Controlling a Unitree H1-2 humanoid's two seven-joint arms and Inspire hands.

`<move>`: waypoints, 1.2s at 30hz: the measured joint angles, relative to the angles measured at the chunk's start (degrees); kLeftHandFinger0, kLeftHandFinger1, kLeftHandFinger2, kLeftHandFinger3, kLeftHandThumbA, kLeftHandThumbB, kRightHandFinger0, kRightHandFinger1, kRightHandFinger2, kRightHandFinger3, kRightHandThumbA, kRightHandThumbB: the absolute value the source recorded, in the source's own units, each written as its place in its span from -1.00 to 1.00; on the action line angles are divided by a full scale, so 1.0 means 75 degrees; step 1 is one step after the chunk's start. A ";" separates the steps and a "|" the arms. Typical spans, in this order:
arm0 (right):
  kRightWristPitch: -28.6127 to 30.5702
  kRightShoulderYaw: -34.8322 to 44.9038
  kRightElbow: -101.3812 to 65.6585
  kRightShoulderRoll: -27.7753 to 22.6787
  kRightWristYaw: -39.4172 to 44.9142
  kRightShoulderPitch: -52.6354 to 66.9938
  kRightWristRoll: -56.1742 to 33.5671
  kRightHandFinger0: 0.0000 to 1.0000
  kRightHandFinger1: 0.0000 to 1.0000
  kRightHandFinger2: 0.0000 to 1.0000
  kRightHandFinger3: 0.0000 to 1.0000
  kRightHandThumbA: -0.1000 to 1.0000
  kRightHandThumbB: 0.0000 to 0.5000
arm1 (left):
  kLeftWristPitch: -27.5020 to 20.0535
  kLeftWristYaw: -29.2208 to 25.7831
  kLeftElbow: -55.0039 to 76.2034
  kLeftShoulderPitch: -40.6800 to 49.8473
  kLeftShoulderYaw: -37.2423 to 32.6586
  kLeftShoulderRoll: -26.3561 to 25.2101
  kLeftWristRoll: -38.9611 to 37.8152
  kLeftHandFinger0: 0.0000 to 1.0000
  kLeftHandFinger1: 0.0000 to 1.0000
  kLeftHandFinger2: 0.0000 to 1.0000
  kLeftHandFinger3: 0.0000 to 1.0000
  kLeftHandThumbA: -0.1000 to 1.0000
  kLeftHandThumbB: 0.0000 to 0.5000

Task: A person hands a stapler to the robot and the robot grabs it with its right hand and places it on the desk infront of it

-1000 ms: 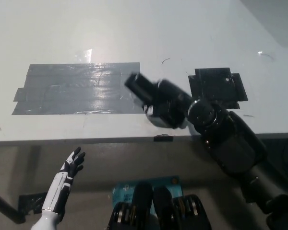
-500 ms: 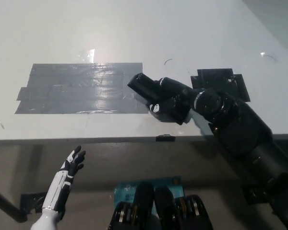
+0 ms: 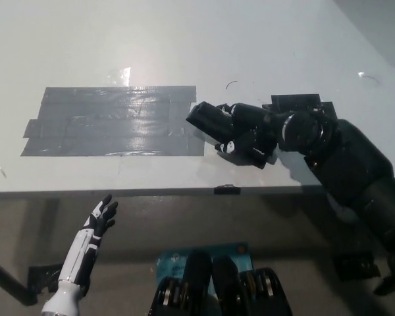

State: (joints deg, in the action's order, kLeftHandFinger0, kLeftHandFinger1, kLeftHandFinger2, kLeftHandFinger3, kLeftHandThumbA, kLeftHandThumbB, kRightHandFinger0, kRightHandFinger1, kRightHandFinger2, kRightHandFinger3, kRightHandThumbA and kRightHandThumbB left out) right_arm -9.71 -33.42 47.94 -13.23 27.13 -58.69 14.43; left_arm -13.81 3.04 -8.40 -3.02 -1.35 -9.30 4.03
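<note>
Right hand (image 3: 245,133) held low over counter (image 3: 263,52), fingers wrapped on dark stapler (image 3: 210,120). Placing step; next: set down, release. Left hand (image 3: 100,218) idle, fingers spread.

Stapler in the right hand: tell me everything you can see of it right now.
The stapler shows only as a dark, blocky end sticking out to the picture's left from the black right hand, whose fingers are closed around the rest. It looks black and rigid, lying roughly level and angled up-left, over the white desk just past the right edge of the grey tape patch. Whether it touches the desk cannot be told.
</note>
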 measured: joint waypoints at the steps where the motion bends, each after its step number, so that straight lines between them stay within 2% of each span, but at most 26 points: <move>1: -0.0003 -0.0013 -0.0001 -0.0007 0.0061 -0.0019 -0.0003 1.00 1.00 1.00 1.00 0.59 1.00 | 0.0001 0.0000 -0.0003 -0.0003 0.0000 0.0000 0.0000 0.99 1.00 1.00 1.00 1.00 1.00; 3: -0.0023 -0.0066 -0.0009 -0.0054 0.0296 -0.0087 -0.0008 1.00 1.00 1.00 1.00 0.63 1.00 | 0.0002 0.0001 -0.0003 -0.0021 -0.0002 0.0001 0.0000 0.99 1.00 1.00 1.00 1.00 1.00; 4: -0.0028 -0.0082 -0.0018 -0.0069 0.0358 -0.0104 -0.0008 1.00 1.00 1.00 1.00 0.71 1.00 | 0.0002 0.0000 -0.0003 -0.0025 -0.0001 0.0001 0.0000 1.00 1.00 1.00 1.00 1.00 1.00; 8: -0.0056 -0.0174 -0.0171 -0.0219 0.0852 -0.0187 -0.0011 1.00 1.00 1.00 1.00 0.73 1.00 | 0.0003 0.0000 -0.0004 -0.0032 0.0000 0.0000 0.0000 0.97 1.00 1.00 1.00 1.00 1.00; 12: -0.0127 -0.0213 -0.0447 -0.0364 0.1266 -0.0201 -0.0014 1.00 1.00 1.00 1.00 0.70 1.00 | 0.0003 0.0000 -0.0003 -0.0044 0.0002 0.0000 -0.0001 0.94 1.00 1.00 1.00 1.00 1.00; 15: -0.0268 -0.0232 -0.0718 -0.0496 0.1621 -0.0203 -0.0015 1.00 1.00 1.00 1.00 0.53 1.00 | 0.0003 0.0000 0.0002 -0.0057 0.0004 0.0001 -0.0002 0.95 1.00 1.00 1.00 1.00 1.00; 19: -0.0863 0.0062 -0.1604 -0.0799 0.2148 -0.0104 -0.0094 1.00 1.00 1.00 1.00 0.52 1.00 | 0.0003 0.0001 0.0015 -0.0081 0.0021 0.0000 -0.0003 0.96 1.00 1.00 1.00 1.00 1.00; 20: -0.0949 0.0224 -0.1845 -0.0858 0.2173 -0.0048 -0.0138 1.00 1.00 1.00 1.00 0.74 0.98 | 0.0003 0.0001 0.0013 -0.0081 0.0023 -0.0001 -0.0002 0.96 1.00 1.00 1.00 1.00 1.00; 23: -0.1223 0.1107 -0.2760 -0.1034 0.2172 0.0120 -0.0418 1.00 1.00 1.00 1.00 1.00 1.00 | 0.0006 0.0001 0.0010 -0.0089 0.0029 0.0000 -0.0001 0.93 1.00 1.00 1.00 1.00 1.00; 26: -0.1350 0.1962 -0.3595 -0.1122 0.2063 0.0135 -0.0618 1.00 1.00 1.00 1.00 1.00 1.00 | 0.0010 0.0000 0.0009 -0.0123 0.0029 0.0002 0.0000 0.94 1.00 1.00 1.00 1.00 1.00; 27: -0.1381 0.2114 -0.3747 -0.1131 0.2037 0.0135 -0.0655 1.00 1.00 1.00 1.00 0.89 0.92 | 0.0010 0.0000 0.0009 -0.0127 0.0029 0.0002 0.0000 0.97 1.00 1.00 1.00 1.00 1.00; 28: -0.1449 0.2494 -0.4138 -0.1133 0.1966 0.0129 -0.0738 1.00 1.00 1.00 1.00 0.85 0.92 | 0.0011 0.0000 0.0009 -0.0131 0.0032 0.0001 0.0000 0.97 1.00 1.00 1.00 1.00 1.00; 29: -0.1487 0.2675 -0.4313 -0.1133 0.1928 0.0116 -0.0789 1.00 1.00 1.00 1.00 0.86 0.89 | 0.0012 0.0000 0.0009 -0.0132 0.0033 0.0001 0.0000 0.97 1.00 1.00 1.00 1.00 1.00; 30: -0.1553 0.3000 -0.4613 -0.1123 0.1865 0.0101 -0.0879 1.00 1.00 1.00 1.00 0.91 1.00 | 0.0012 0.0001 0.0009 -0.0135 0.0032 0.0002 -0.0001 0.96 1.00 1.00 1.00 1.00 1.00; 32: -0.1655 0.3495 -0.5132 -0.1115 0.1744 0.0053 -0.0997 1.00 1.00 1.00 1.00 0.99 1.00 | 0.0012 0.0000 0.0008 -0.0137 0.0034 0.0001 -0.0001 0.94 1.00 1.00 1.00 1.00 1.00; 36: -0.1835 0.4371 -0.6170 -0.1121 0.1449 -0.0098 -0.1143 1.00 1.00 1.00 1.00 1.00 1.00 | 0.0012 0.0000 0.0009 -0.0140 0.0037 0.0000 -0.0002 0.95 1.00 1.00 1.00 1.00 1.00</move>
State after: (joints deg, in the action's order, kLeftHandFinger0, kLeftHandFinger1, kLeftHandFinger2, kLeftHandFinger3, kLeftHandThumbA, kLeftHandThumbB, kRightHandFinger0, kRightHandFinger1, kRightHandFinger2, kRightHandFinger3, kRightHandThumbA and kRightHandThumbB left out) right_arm -23.47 -0.64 1.66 -21.64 37.99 -59.43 5.86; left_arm -13.72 3.04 -8.34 -4.08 -1.07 -9.29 4.02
